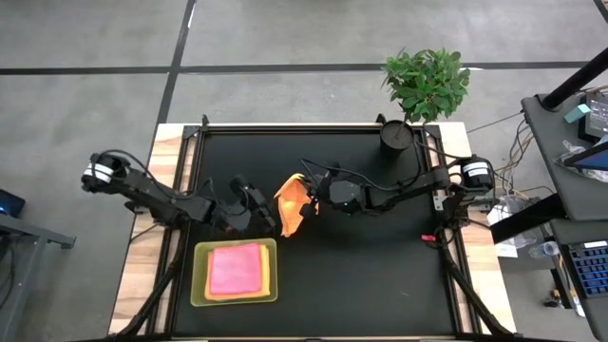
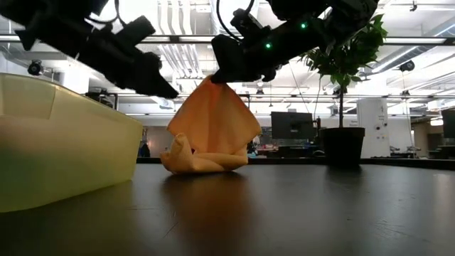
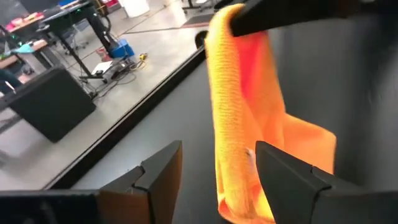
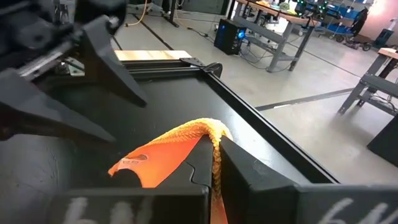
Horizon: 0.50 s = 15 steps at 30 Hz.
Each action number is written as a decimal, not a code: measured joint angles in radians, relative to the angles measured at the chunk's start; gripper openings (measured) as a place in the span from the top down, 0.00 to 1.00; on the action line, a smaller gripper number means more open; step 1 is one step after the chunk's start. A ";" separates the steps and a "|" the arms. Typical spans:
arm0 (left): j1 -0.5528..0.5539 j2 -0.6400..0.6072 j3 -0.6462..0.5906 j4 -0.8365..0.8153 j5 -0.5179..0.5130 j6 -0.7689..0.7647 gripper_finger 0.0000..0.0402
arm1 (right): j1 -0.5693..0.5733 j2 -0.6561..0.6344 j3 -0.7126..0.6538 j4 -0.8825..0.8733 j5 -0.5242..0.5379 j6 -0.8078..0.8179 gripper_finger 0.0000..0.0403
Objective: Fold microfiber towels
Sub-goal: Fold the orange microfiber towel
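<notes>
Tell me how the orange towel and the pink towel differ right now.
The orange towel hangs crumpled from the shut right hand, its lower end bunched on the table; the pink towel lies flat and folded. The orange towel is out on the black tabletop; the pink towel sits in the lime-green tray. Both are small, plain-coloured cloths.

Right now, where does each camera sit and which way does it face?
High: overhead, straight down; both arms, tray with pink towel.
Low: table height, level toward the room; both arms overhead.
Left wrist: past the open left pincer at the orange towel.
Right wrist: past the right pincer, shut on that towel; the left pincer shows beyond.
Shared: all four see the orange towel.
</notes>
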 joint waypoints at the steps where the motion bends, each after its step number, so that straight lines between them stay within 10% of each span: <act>1: 0.013 0.000 -0.017 0.040 0.009 0.002 0.53 | 0.000 0.000 0.000 0.000 0.000 0.000 0.98; 15: 0.143 0.170 -0.074 0.383 0.205 0.003 0.53 | 0.000 0.000 0.000 -0.001 -0.001 -0.003 0.98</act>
